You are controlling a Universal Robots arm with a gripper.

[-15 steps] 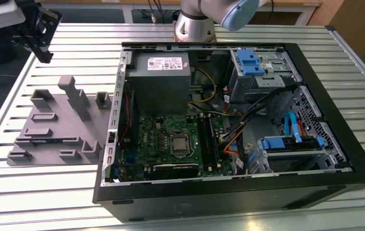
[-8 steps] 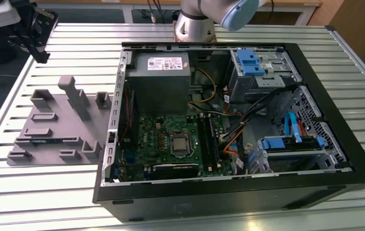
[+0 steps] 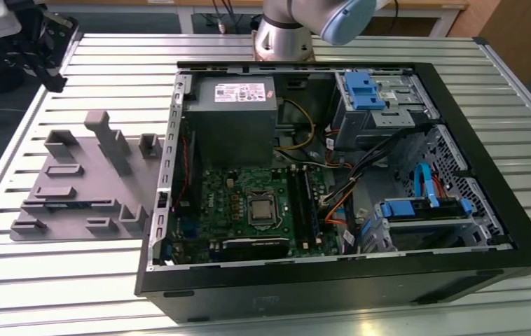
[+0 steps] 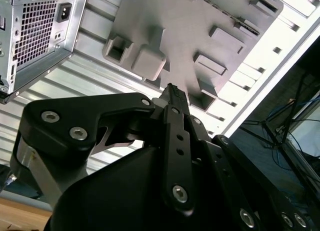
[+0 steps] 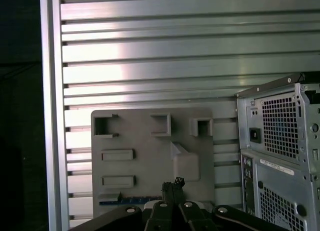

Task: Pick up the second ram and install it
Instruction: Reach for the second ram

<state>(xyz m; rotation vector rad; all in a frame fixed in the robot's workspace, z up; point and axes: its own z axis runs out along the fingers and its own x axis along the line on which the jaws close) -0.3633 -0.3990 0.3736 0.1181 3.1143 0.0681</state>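
- Gripper (image 5: 173,183) is hanging raised over the grey tray (image 3: 78,157), clear of it.
- Fingers (image 4: 172,108) are sitting narrow, pressed together, gripping nothing.
- Second ram (image 3: 74,205) is standing on its long edge in a slot in the tray's near part; its blue strip (image 5: 131,201) is showing in the first wrist view.
- Tray is resting on the slatted tabletop (image 3: 69,280), on the exterior view's left of the open computer case (image 3: 490,231).

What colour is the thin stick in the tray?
Dark blue. The second ram shows best in the first wrist view, in the grey tray.
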